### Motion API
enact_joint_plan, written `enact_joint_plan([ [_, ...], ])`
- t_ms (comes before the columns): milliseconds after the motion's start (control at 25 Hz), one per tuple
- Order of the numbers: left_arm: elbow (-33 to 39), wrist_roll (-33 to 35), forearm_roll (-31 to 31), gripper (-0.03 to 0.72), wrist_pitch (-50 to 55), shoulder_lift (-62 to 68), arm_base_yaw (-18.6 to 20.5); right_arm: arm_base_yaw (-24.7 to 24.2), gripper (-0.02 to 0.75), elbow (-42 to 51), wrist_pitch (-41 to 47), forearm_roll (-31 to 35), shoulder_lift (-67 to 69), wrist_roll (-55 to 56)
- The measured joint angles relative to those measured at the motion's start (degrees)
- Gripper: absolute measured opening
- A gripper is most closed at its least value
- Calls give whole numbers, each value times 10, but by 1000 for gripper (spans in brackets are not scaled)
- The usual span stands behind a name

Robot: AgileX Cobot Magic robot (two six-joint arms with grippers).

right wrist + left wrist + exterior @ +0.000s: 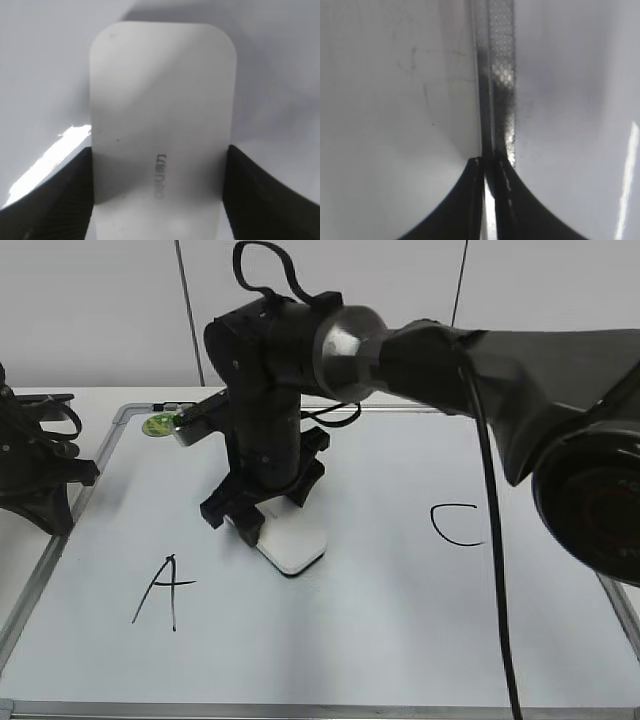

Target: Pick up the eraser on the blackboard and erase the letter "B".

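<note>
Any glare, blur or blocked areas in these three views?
Exterior: the right arm looms blurred, covering the whiteboard middle. Left wrist: soft focus, a glare streak at right on the white surface. Right wrist: the eraser is sharp, with a bright patch at left.

A small green round magnet point(158, 424) sits at the far left corner of the writing surface, near the silver frame. A black hand-drawn "A" point(164, 590) stands at the near left and a black "C" point(455, 524) at the right, well apart, before a pale panelled wall point(100, 310).
</note>
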Motion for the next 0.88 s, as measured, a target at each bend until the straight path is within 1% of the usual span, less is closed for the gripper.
enact_joint_plan([
  [200,0,0,0,10,-1,0,0,-20,545,-52,13,-15,-17,0],
  [680,0,0,1,11,-1,0,0,-128,545,-58,23,-26,-96,-1],
  [880,0,0,2,11,-1,0,0,-156,545,-40,24,-27,-133,-1],
])
